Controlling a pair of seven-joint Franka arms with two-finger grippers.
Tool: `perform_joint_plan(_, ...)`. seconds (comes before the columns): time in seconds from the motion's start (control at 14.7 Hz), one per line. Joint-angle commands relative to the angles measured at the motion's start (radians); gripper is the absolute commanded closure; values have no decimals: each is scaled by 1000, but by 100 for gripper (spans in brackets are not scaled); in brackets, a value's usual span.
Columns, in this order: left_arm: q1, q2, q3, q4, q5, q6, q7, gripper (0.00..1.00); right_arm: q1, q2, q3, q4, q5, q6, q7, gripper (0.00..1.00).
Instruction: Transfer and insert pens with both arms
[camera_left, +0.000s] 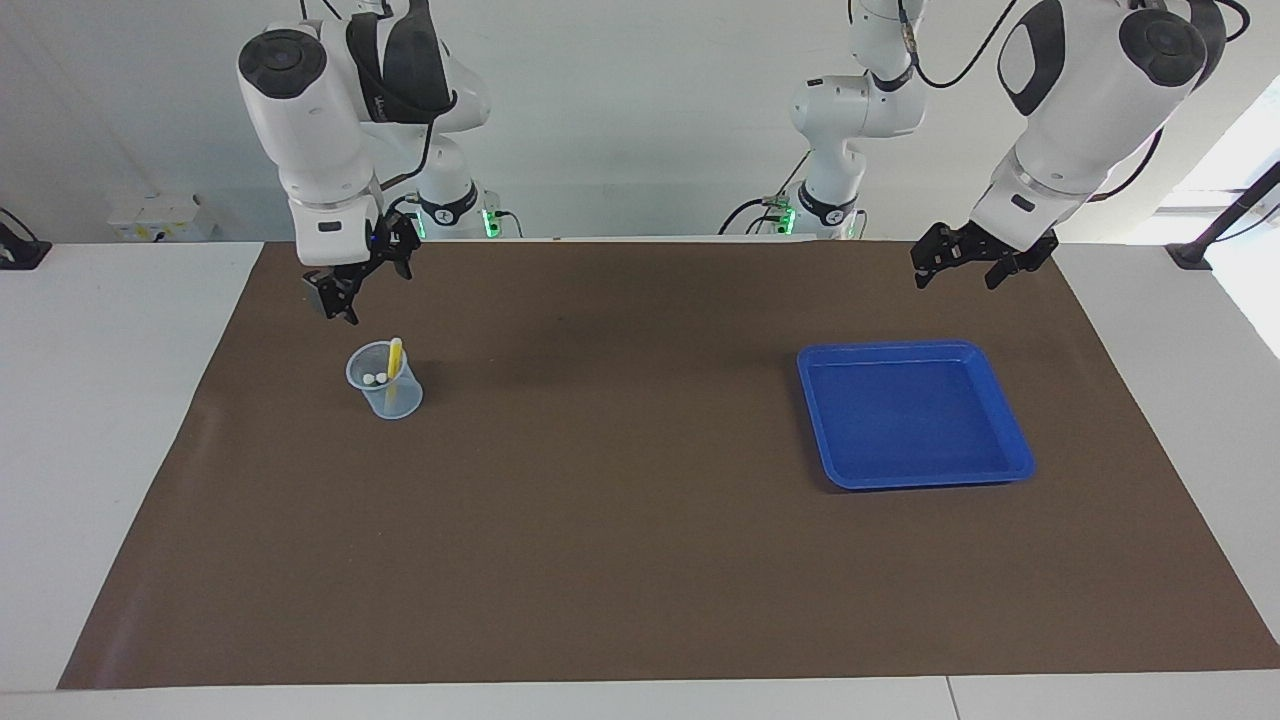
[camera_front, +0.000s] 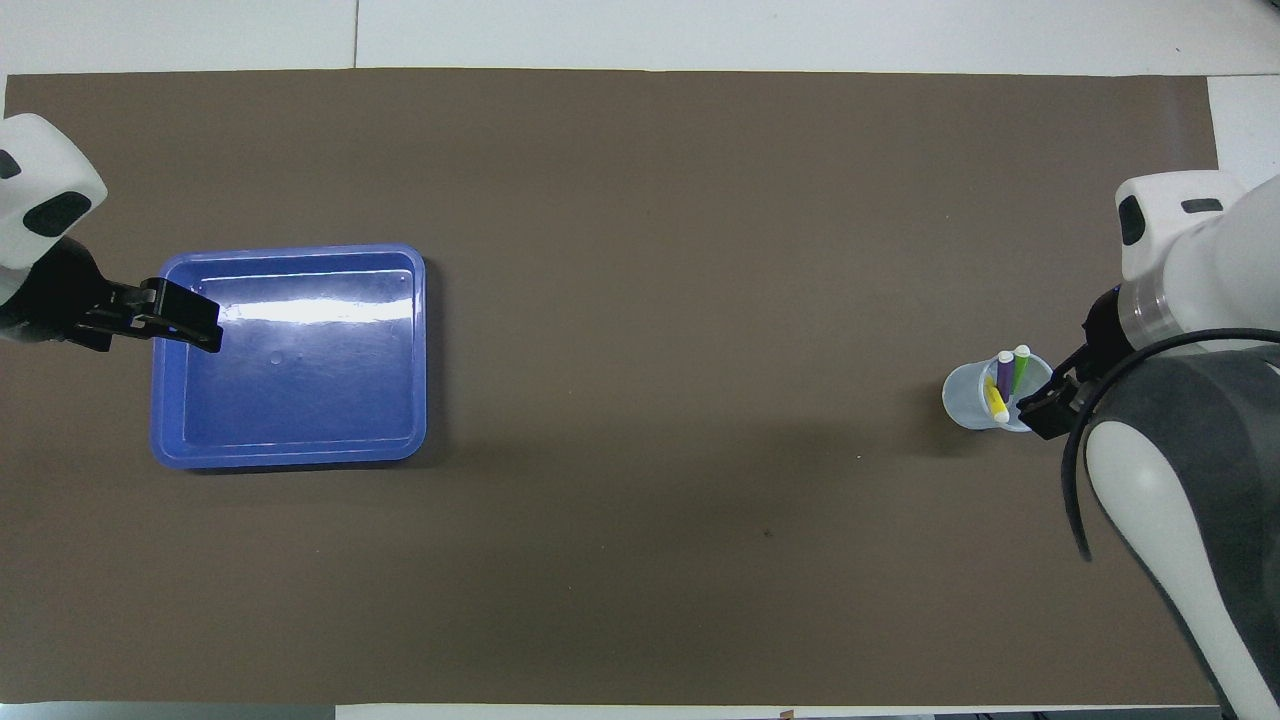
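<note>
A clear plastic cup (camera_left: 392, 402) stands on the brown mat toward the right arm's end of the table. All three pens stand in it: the yellow pen (camera_front: 995, 400), the purple pen (camera_front: 1004, 372) and the green pen (camera_front: 1020, 365). In the facing view the yellow pen (camera_left: 395, 357) sticks out, with two whitish cap ends beside it. My right gripper (camera_left: 362, 290) hangs open and empty well above the cup, on its robot side; it also shows in the overhead view (camera_front: 1047, 408). My left gripper (camera_left: 957, 275) is open and empty, raised over the mat by the blue tray; it also shows in the overhead view (camera_front: 195, 328).
An empty blue tray (camera_left: 900, 350) lies toward the left arm's end, also in the overhead view (camera_front: 290, 251). The brown mat (camera_left: 620, 500) covers most of the white table. The white bases of my two arms (camera_left: 835, 120), with green lights, stand at the robots' edge.
</note>
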Motion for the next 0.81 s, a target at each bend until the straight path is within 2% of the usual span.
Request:
perform_joint_plan(0.0,-26,1,24,13,-1,-18,-16,0,-20,8,-6,55,64,-59,239,0)
perform_joint_plan(0.2,-23,0,21,13,-15,-14,-16,0,-64,16,-6,101,113,-97,426,0)
perform_joint_plan(0.48,-15,-8,21,13,-14,-15,-5,0,-127,29,-9,119,154,-117,450,0)
perform_joint_plan(0.61,-15,-14,21,13,-14,-18,-5,0,-126,98,-30,232,139,-197,468,0)
perform_joint_plan(0.75,-14,-14,21,11,-14,-17,-11,0,-115,114,-38,265,86,-191,482,0)
